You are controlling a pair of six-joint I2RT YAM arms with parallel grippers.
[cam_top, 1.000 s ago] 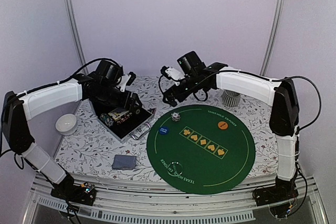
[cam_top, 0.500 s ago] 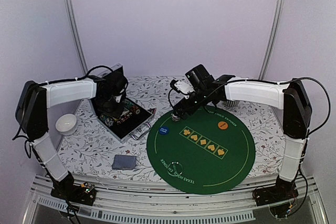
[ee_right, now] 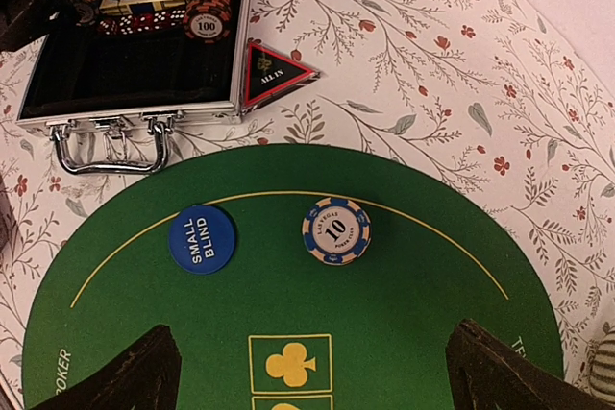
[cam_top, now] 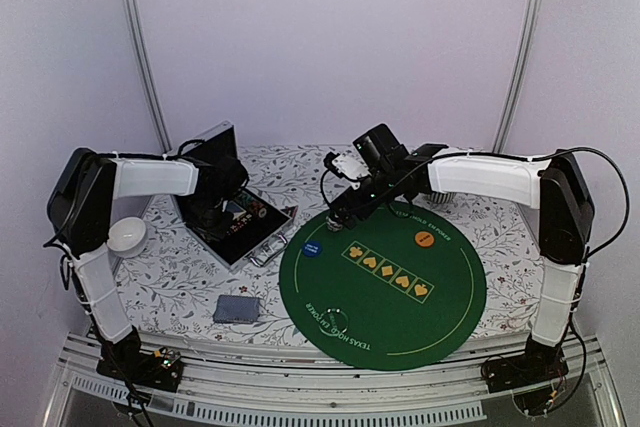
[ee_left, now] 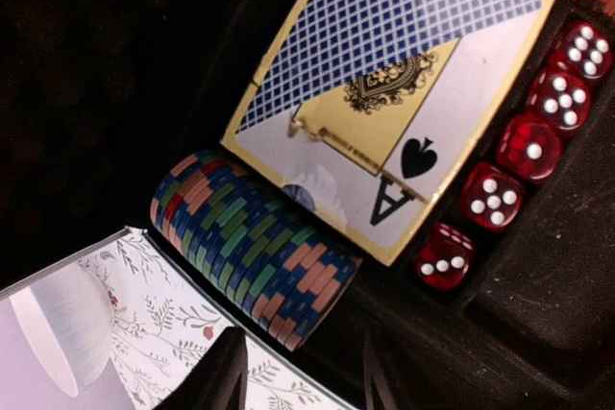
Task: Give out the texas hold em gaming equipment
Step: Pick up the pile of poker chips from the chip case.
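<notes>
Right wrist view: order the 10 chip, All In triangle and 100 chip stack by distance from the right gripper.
1. 10 chip, on the mat before the right gripper.
2. All In triangle, beside the case.
3. 100 chip stack, inside the case.

Left arm (cam_top: 150, 177), right arm (cam_top: 485, 175): white padded link covers, black joints, black cables, black jaws.

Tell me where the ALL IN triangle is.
Right wrist view, upper left: the ALL IN triangle lies on the floral cloth beside a corner of the aluminium case, just off the green mat.
</notes>
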